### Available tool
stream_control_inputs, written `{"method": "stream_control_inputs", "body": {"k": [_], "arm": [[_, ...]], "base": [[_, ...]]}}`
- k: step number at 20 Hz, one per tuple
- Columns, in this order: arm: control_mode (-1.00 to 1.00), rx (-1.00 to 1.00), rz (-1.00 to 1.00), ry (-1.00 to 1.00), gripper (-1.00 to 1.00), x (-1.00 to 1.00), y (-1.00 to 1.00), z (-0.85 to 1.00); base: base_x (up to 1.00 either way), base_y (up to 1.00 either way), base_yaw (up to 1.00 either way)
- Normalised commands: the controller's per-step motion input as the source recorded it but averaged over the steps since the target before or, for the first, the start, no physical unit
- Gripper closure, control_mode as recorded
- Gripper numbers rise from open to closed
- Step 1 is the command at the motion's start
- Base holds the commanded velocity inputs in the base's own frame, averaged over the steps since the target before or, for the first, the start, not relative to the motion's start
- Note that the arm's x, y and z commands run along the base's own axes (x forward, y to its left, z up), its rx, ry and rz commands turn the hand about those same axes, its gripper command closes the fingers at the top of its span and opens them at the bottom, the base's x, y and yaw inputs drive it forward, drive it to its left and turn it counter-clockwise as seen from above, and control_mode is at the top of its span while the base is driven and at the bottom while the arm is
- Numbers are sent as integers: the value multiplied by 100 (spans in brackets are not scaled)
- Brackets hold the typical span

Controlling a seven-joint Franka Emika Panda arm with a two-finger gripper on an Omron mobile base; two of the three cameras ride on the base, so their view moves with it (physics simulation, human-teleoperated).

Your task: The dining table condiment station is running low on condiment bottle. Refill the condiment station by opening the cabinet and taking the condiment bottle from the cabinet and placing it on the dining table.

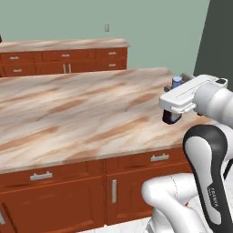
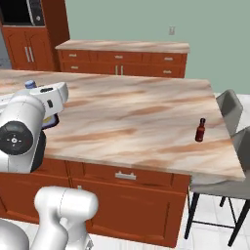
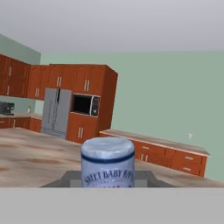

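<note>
The condiment bottle [image 1: 171, 117] is dark with a pale bluish cap [image 1: 176, 82]. It stands upright in my gripper [image 1: 178, 101], low over the right part of the dining table [image 1: 82, 113]; whether its base touches the marble I cannot tell. The white hand wraps the bottle's middle and the grey fingers show on both sides of it. In the hand view the cap and white label [image 3: 107, 164] sit very close at bottom centre. From the right base view the cap [image 2: 30, 84] pokes up behind the hand at the table's left. Red-brown wall cabinets [image 3: 15, 78] show far off in the hand view.
A dark red-brown bottle with a black cap [image 2: 199, 130] stands near the table's right edge. Grey stools [image 2: 229, 110] sit beyond that edge. A narrower marble wall counter with drawers [image 1: 63, 57] runs behind the table. A fridge and microwave [image 3: 85, 105] stand in the distance.
</note>
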Motion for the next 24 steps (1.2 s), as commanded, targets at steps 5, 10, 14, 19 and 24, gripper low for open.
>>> {"method": "stream_control_inputs", "body": {"k": [5,10,14,19,24], "arm": [[100,0,0,0,100,0,0,0],[100,0,0,0,100,0,0,0],[100,0,0,0,100,0,0,0],[100,0,0,0,100,0,0,0],[100,0,0,0,100,0,0,0]], "base": [[0,-100,0],[-5,-100,0],[-4,-100,0],[-5,-100,0],[9,-100,8]]}}
